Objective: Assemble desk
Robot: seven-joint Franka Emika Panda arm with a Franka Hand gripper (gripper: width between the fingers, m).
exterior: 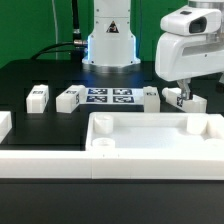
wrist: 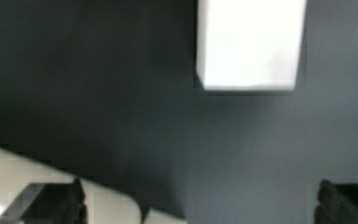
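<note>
The desk slab (exterior: 150,128) is a wide white tray with raised corner sockets and lies at the front of the black table. Behind it stands a row of white block legs with tags: two toward the exterior view's left (exterior: 37,97) (exterior: 68,99), one right of the middle (exterior: 150,96), and one at the far right (exterior: 190,101). My gripper (exterior: 180,92) hangs just over that far right leg. In the wrist view my gripper (wrist: 202,192) is open and empty. A white leg (wrist: 252,45) lies on the table apart from the fingers (wrist: 51,205).
The marker board (exterior: 110,96) lies flat between the legs, in front of the robot base (exterior: 108,40). A long low white rail (exterior: 100,165) runs along the front edge. A white piece (exterior: 4,124) sits at the exterior view's left edge. A white edge (wrist: 7,170) shows beside one finger.
</note>
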